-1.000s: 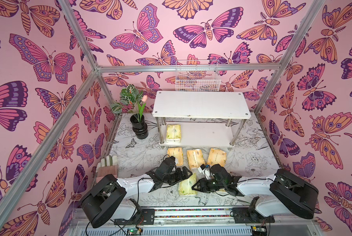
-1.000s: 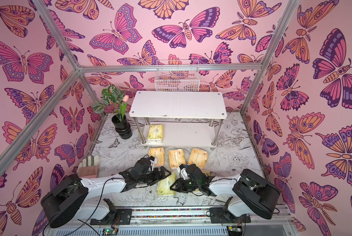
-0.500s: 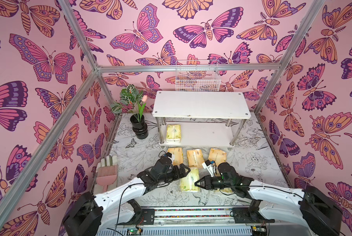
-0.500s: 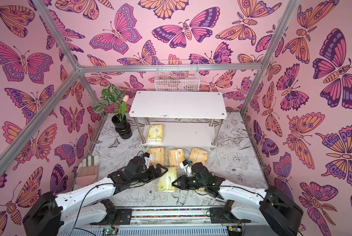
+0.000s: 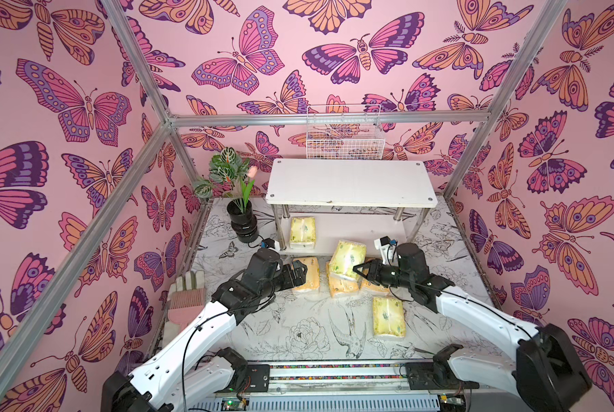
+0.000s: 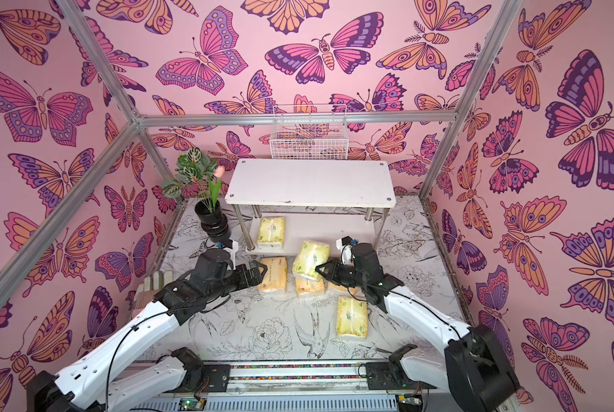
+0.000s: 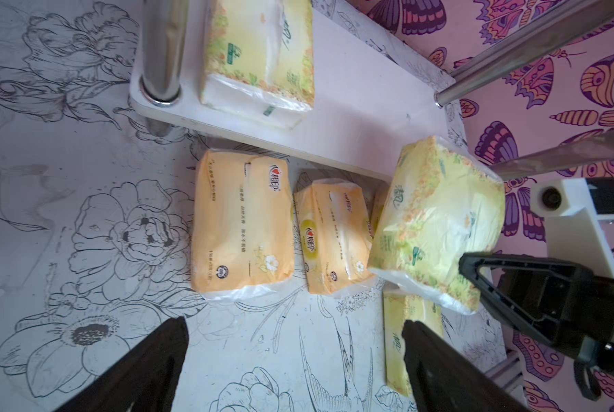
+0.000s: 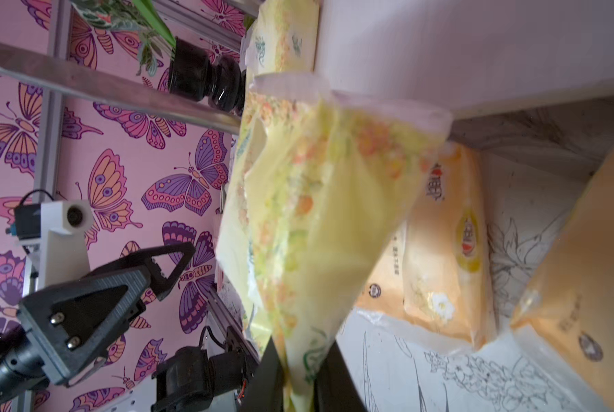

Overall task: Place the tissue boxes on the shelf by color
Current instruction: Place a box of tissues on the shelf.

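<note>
The right tool (image 5: 356, 270) is clamped on a pale green tissue pack (image 5: 350, 257), holding it tilted in the air just in front of the shelf's (image 5: 348, 182) lower tier. The left tool (image 7: 294, 356) hangs spread wide above the worktop (image 5: 298, 324), in front of the shelf and beside three orange packs (image 5: 339, 284). A second green pack (image 5: 302, 232) lies on the lower tier's left end, and a third green pack (image 5: 389, 317) lies farther out from the shelf.
</note>
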`<move>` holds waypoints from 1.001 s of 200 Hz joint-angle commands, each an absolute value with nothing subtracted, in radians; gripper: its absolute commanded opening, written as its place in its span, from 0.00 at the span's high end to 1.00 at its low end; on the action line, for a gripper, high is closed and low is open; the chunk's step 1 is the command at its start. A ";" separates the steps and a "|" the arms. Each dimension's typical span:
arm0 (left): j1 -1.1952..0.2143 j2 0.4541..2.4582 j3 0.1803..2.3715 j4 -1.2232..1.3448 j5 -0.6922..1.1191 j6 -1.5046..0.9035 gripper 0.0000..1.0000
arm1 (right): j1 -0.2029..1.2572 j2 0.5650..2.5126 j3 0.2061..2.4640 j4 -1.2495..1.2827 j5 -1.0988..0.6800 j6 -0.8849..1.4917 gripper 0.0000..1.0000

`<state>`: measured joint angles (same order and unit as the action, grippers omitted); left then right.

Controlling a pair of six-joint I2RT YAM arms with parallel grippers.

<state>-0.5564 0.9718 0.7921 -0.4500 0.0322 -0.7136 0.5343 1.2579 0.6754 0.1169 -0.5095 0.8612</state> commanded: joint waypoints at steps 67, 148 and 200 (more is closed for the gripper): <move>-0.531 0.982 0.808 -0.517 0.069 -0.621 0.01 | 0.449 1.679 1.006 0.175 -0.608 0.792 0.89; -0.529 0.966 0.796 -0.517 0.085 -0.625 0.01 | 0.436 1.864 1.116 0.170 -0.631 0.778 0.87; -0.529 0.969 0.790 -0.517 0.095 -0.632 0.00 | 0.404 1.883 1.136 0.169 -0.615 0.784 0.48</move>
